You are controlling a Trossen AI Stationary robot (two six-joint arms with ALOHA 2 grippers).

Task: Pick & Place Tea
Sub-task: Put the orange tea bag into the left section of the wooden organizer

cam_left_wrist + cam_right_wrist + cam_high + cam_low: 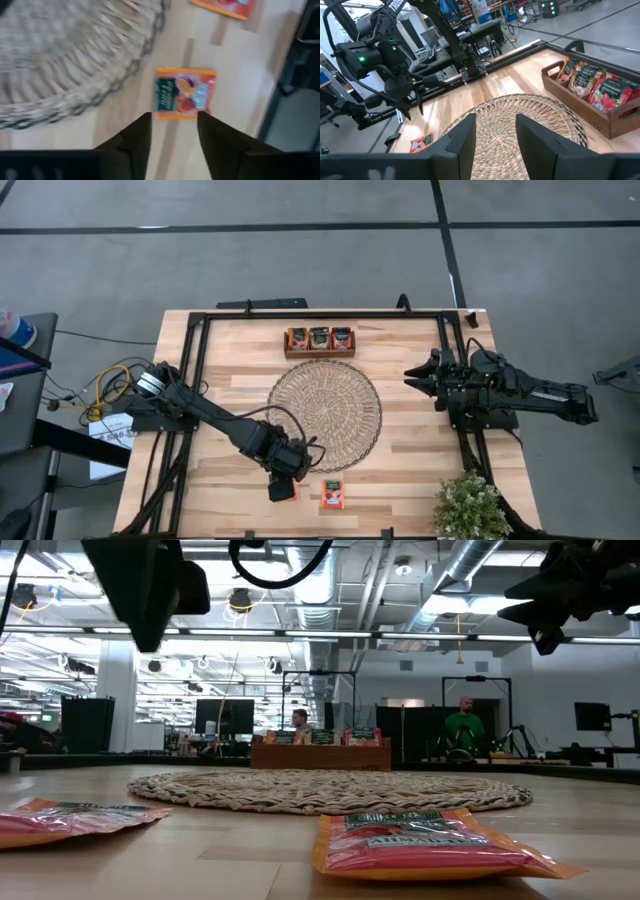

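Two red-orange tea sachets lie flat on the wood near the table's front edge. One (332, 494) sits clear to the right. The other (185, 94) lies directly beneath my left gripper (175, 122), which points down above it, open, with nothing between its fingers. In the low view that gripper (150, 600) hangs well above both sachets (80, 818) (430, 845). My right gripper (415, 375) waits open at the table's right side, level, away from the tea.
A large round woven mat (325, 410) covers the table's middle. A brown wooden tray (320, 340) at the far edge holds three upright sachets. A potted plant (470, 505) stands at the front right corner. Black frame rails (195, 380) run along the table's sides.
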